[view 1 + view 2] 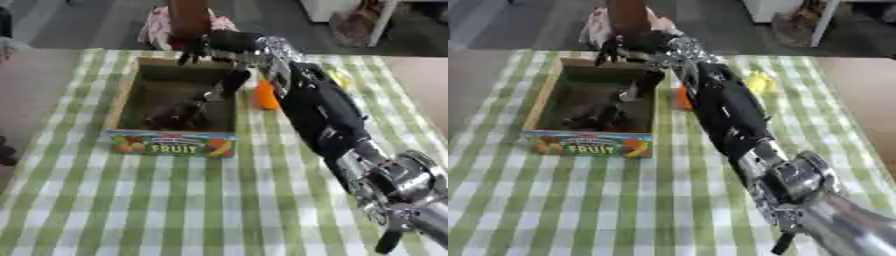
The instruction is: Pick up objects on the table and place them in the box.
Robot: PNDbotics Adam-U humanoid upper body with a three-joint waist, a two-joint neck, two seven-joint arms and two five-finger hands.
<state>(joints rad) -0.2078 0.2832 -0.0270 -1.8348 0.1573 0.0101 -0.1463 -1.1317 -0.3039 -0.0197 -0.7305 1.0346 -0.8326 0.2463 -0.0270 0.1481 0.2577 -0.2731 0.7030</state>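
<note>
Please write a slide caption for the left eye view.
Right hand reaches over the far rim of the fruit box.

Your right hand hangs over the far rim of the box — whether its fingers hold anything is too blurred to tell. An orange object sits just beside the box's right wall, a yellow one farther right on the checked cloth.

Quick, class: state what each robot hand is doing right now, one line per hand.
Right hand: over the far end of the cardboard fruit box; fingers too blurred to tell.
Left hand: not in view.
</note>
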